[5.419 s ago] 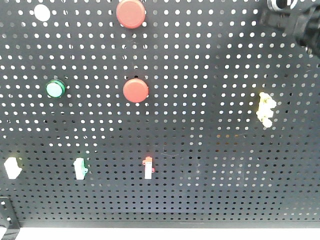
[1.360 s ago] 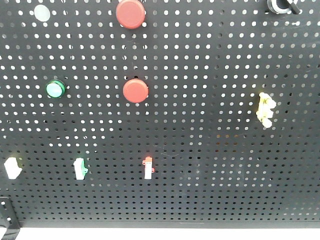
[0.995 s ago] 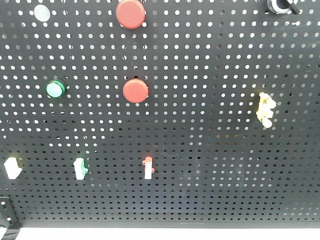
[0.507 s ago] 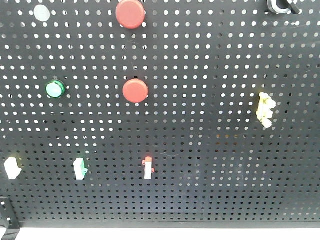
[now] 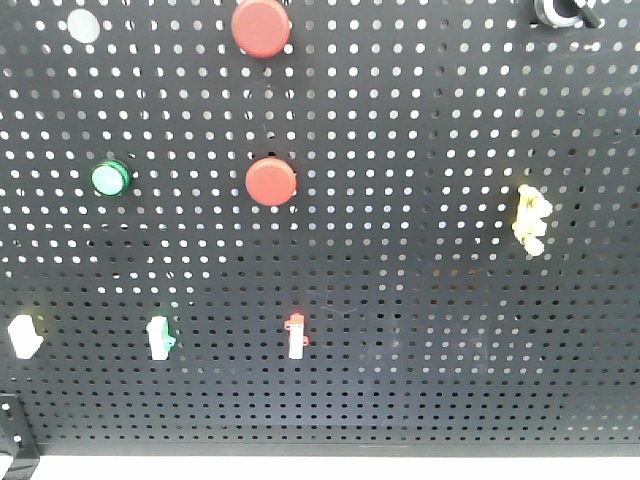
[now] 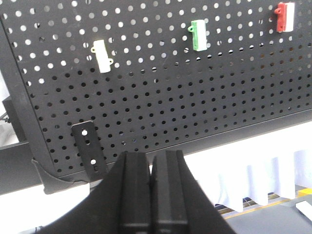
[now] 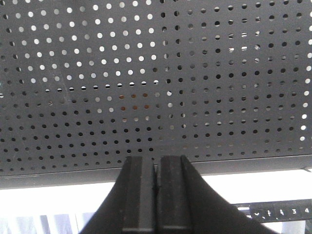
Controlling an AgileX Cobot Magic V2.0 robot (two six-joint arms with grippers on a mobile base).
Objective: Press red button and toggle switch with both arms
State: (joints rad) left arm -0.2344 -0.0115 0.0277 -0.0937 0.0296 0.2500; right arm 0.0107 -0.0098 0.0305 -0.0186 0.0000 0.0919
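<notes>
Two red buttons are fixed on the black pegboard [image 5: 420, 300], one at the top edge [image 5: 262, 27] and one in the middle [image 5: 271, 181]. Small toggle switches stand along the lower row: white [image 5: 22, 335], green [image 5: 159, 337] and red [image 5: 296, 335]; a yellow one [image 5: 530, 218] is at the right. No arm shows in the front view. My left gripper [image 6: 151, 158] is shut and empty, low before the board's bottom edge, below the white switch [image 6: 103, 55] and green switch [image 6: 198, 35]. My right gripper [image 7: 157, 163] is shut and empty, facing bare pegboard [image 7: 156, 73].
A green button [image 5: 110, 178] and a white button [image 5: 84, 25] sit on the board's left side. A black knob [image 5: 563, 12] is at the top right corner. A black bracket [image 6: 88, 148] holds the board's lower left edge, near the left gripper.
A black arm part that stood at the front view's top right corner 5.4 s ago has left the view. Nothing has moved in the last second and a half.
</notes>
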